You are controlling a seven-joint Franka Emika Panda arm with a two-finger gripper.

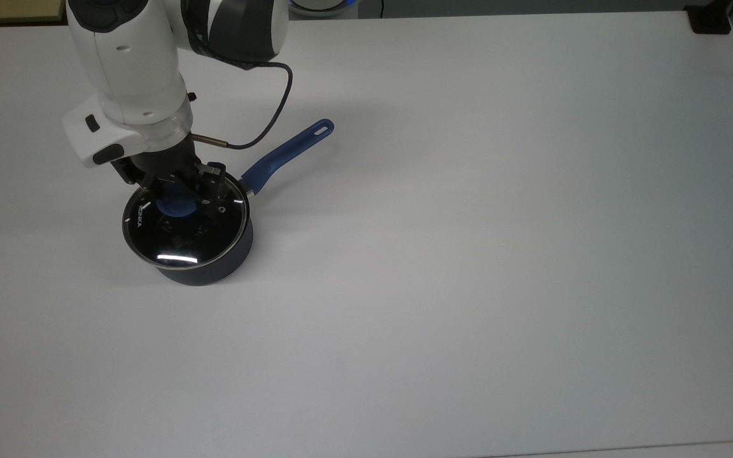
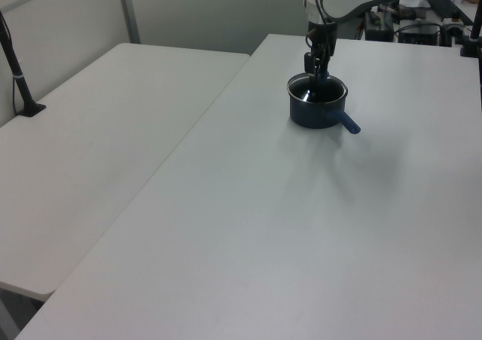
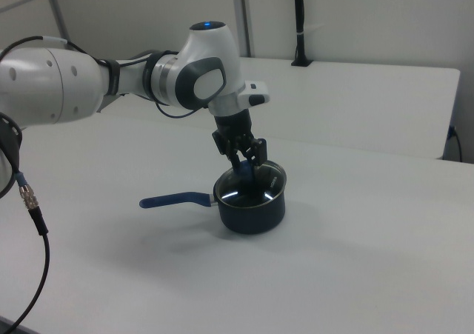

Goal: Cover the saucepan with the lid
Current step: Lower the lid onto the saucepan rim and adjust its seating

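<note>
In the top view, the lid [image 1: 183,228] sits tilted on the saucepan [image 1: 204,270] at the table's [image 1: 468,254] left; the tool [image 1: 179,200] has its fingers closed around the lid's blue knob [image 1: 173,207]. The blue handle [image 1: 287,154] points toward the top view's upper right.

In the left view, the saucepan [image 2: 317,111] stands far back, with the tool [image 2: 317,67] above it.

In the right view, the tool [image 3: 244,164] grips the knob over the lidded saucepan [image 3: 252,209].
</note>
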